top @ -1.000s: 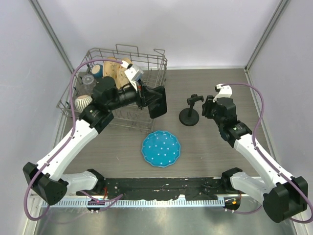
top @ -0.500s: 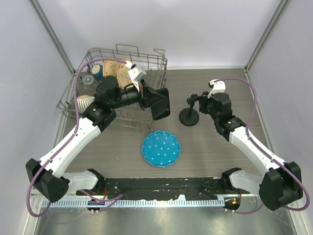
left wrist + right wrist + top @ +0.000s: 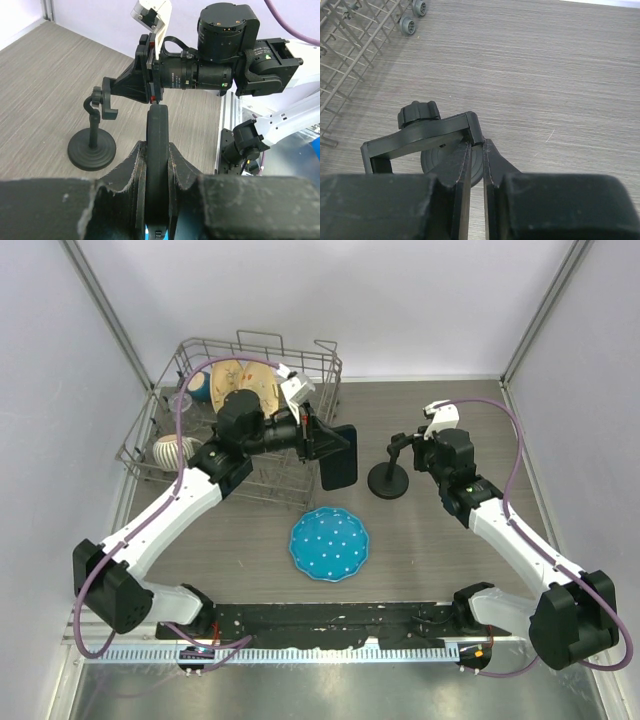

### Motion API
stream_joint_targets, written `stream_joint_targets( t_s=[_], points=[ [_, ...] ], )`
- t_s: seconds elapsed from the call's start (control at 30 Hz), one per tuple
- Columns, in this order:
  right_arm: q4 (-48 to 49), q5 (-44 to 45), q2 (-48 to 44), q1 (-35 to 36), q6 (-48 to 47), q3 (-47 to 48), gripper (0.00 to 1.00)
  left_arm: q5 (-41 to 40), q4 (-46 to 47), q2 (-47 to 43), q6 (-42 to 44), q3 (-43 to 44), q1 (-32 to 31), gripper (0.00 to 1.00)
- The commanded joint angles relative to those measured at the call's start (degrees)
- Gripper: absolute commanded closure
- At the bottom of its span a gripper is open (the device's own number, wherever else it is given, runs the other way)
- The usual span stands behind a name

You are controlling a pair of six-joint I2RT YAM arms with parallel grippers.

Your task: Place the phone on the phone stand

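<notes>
The phone [image 3: 340, 458] is off the table, held on its edge in the left claw [image 3: 318, 436]. It hangs just left of the phone stand [image 3: 388, 480] without touching it, and on the far side of a blue dotted plate [image 3: 329, 544]. The left wrist view shows the phone [image 3: 157, 145] edge-on as a thin dark slab standing upright. The left claw [image 3: 157, 167] is clenched on it, one finger [image 3: 131, 167] pressed against each flat face, open only as wide as the phone is thick.

The stand sits with its round base flat on the wooden table [image 3: 440, 540], stem upright and bracket on top. The right claw [image 3: 412, 448] reaches in from the right at bracket height. In the right wrist view its jaws are almost together, leaving only a narrow slit. The right claw [image 3: 476, 145] pinches the right end of the bracket [image 3: 420, 135] at its fingertips, and the base shows below through the slit.

A wire dish rack [image 3: 330, 365] stands at the far left of the table, behind the left arm, with a pale plate [image 3: 240, 378] in it
</notes>
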Motion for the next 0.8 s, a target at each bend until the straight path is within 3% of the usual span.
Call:
stream_joint_targets(
  t_s=[0.0,0.13,0.3,0.37,0.4,0.5,0.7,0.77],
  points=[
    [4.9,-1.6,-1.2,-0.1,-0.5,2.1,0.97,1.9,7.8,0.5,1.2,4.2,-2.4,1.00],
    [5.0,-3.1,-1.4,-0.1,-0.5,2.1,0.99,1.6,9.1,3.1,9.6,5.7,-7.5,1.00],
    [5.4,-3.7,-1.7,-0.1,2.0,2.3,0.99,5.5,9.6,8.8,10.0,15.6,-8.3,1.00],
    [3.8,-2.7,-2.5,-0.1,4.2,2.5,0.90,6.5,8.1,11.1,11.4,20.8,-8.3,1.00],
    [3.0,-2.4,-2.9,-0.1,5.1,2.5,0.72,6.9,6.0,11.8,12.2,22.5,-8.3,1.00],
    [0.2,-1.4,-6.1,-0.2,6.4,1.6,0.55,7.7,4.9,12.7,14.9,25.9,-8.3,1.00],
    [0.2,0.1,-11.6,-1.3,12.9,1.4,0.47,13.8,16.3,12.4,10.3,20.3,-8.3,1.00],
    [-2.6,2.0,-10.7,-2.6,20.1,2.6,0.47,16.3,19.4,13.7,5.0,20.8,-8.3,1.00]
  ],
)
